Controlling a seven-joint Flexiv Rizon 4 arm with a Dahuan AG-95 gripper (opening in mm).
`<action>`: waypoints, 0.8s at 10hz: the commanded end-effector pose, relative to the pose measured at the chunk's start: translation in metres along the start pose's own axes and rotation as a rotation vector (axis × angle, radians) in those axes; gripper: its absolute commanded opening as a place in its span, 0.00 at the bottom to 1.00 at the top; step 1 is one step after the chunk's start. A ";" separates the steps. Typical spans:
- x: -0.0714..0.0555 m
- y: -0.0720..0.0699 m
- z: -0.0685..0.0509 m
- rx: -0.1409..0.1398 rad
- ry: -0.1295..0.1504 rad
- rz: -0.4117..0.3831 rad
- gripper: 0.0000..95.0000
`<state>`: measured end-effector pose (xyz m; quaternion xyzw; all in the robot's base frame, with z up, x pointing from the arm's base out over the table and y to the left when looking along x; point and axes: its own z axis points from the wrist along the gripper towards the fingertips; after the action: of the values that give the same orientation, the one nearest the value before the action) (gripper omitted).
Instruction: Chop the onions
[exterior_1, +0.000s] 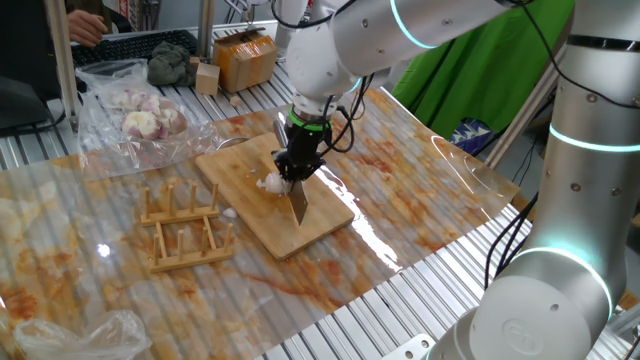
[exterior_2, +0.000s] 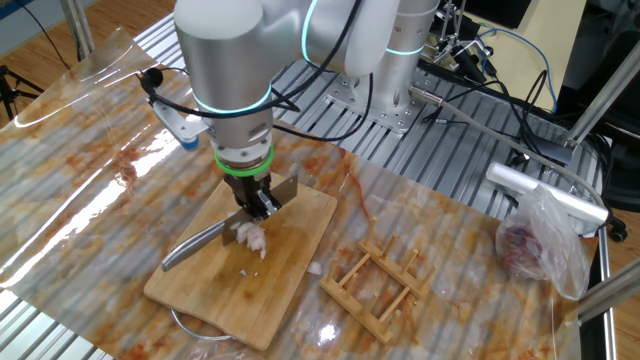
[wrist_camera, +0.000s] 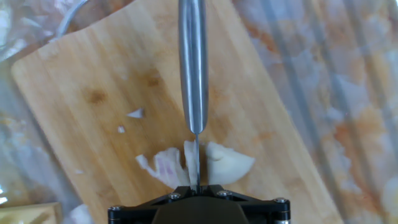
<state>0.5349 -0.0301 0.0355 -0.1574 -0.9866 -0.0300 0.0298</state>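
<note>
Step in hand, as judged: mid-chop. The gripper (exterior_2: 262, 205) pointed straight down over the board (exterior_1: 320, 222), jaws narrow and clamped on the knife (exterior_2: 200, 243), gripping it by the spine, around mid-blade. Blade lay roughly level, running out both ways from the jaws over the board.

The onion (wrist_camera: 193, 163) sat on the board directly under the jaws, near the board's middle, already split: in the hand view one pale piece lay on each side of the blade, with the edge down between them. Whether the edge had reached the wood could not be told. A few small scraps (wrist_camera: 135, 113) lay apart, further along the board.

The board lay around the middle of the worktop (exterior_1: 80, 230); a wooden rack (exterior_1: 185, 228) stood just beside it, and a bag of bigger onions (exterior_1: 135, 118) sat well apart, toward a far corner.

Next move, judged: press through to the board, lift clear, shift sideways onto one half and cut again. The loose halves may slide or roll under the blade, as nothing holds them.
</note>
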 end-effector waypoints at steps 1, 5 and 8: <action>0.003 0.000 -0.007 -0.001 0.002 -0.006 0.00; 0.007 -0.003 -0.037 0.040 0.030 -0.019 0.00; 0.009 -0.008 -0.052 0.077 0.033 -0.045 0.00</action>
<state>0.5278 -0.0380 0.0857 -0.1324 -0.9898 0.0050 0.0517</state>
